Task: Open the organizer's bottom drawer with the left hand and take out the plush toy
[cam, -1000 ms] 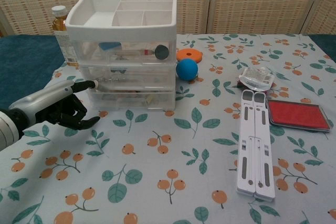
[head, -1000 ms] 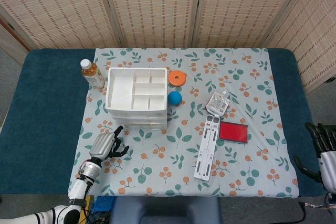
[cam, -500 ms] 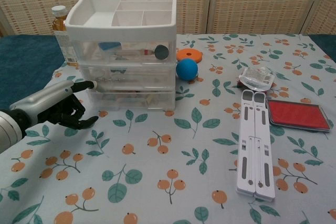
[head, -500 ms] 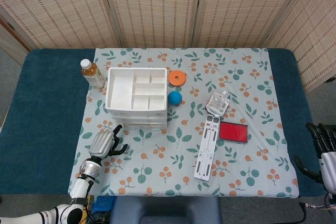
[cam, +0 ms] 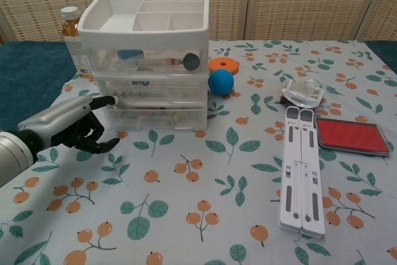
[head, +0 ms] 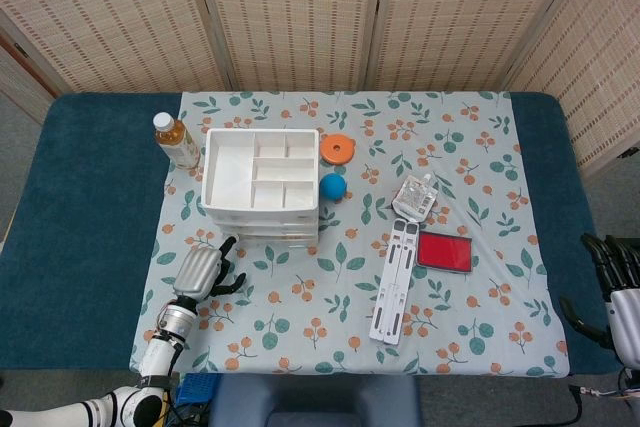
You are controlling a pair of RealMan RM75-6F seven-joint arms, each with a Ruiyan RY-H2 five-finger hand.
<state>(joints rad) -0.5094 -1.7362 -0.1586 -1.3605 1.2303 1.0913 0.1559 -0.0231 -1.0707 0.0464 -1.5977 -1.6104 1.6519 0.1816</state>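
The white organizer [head: 261, 183] stands at the back left of the floral cloth, with an open tray on top and three clear drawers. Its bottom drawer [cam: 156, 118] is closed. Pale and brownish shapes show through the front, but I cannot make out the plush toy. My left hand [cam: 71, 125] lies low on the cloth just left of the organizer's front. One finger reaches out to the front left corner at drawer height and the others curl under, holding nothing. From above, the left hand [head: 200, 272] sits in front of that corner. My right hand [head: 617, 292] hangs off the table's right edge, fingers apart and empty.
A bottle [head: 175, 139] stands behind the organizer's left side. An orange disc [head: 337, 148] and a blue ball [head: 333, 186] lie at its right. Further right are a clear packet [head: 415, 197], a white folding stand [head: 395, 282] and a red pad [head: 445, 250].
The left wrist has drifted slightly right while the outstretched fingertip stays at the organizer's front left corner. The drawer and the right hand have not moved.
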